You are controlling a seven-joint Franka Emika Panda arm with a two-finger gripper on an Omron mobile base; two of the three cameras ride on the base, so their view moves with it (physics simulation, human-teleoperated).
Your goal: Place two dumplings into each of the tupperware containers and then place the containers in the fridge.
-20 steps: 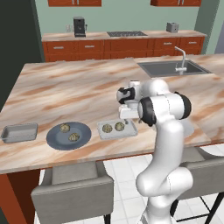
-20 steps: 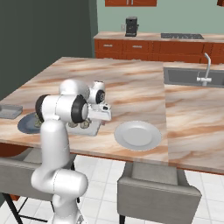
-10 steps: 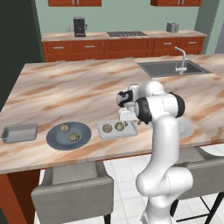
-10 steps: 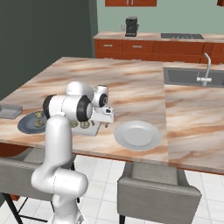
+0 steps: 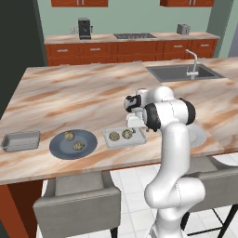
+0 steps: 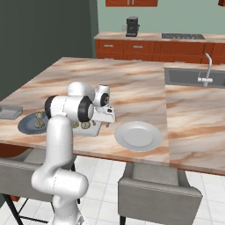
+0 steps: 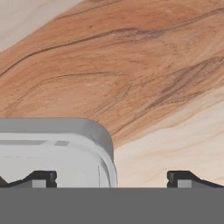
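step: near pale grey-white rectangular tupperware tray (image 5: 123,138) filled — two crinkled tan dumplings (image 5: 120,135) inside | white arm's two-finger gripper (image 7: 112,178): jaws apart, empty, over tray corner | next: grip this filled tray by its wall — for fridge

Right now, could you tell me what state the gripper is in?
Gripper: open, holding nothing, above a corner of the tupperware container.

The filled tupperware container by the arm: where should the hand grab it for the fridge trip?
Grip a low side wall of the filled container, best near the rounded corner lying between the open hand's fingertips. Come straight down from above, one finger inside the rim and one outside. The tray lies flat with thin upright walls, and its two dumplings sit mid-tray, leaving the edge free.
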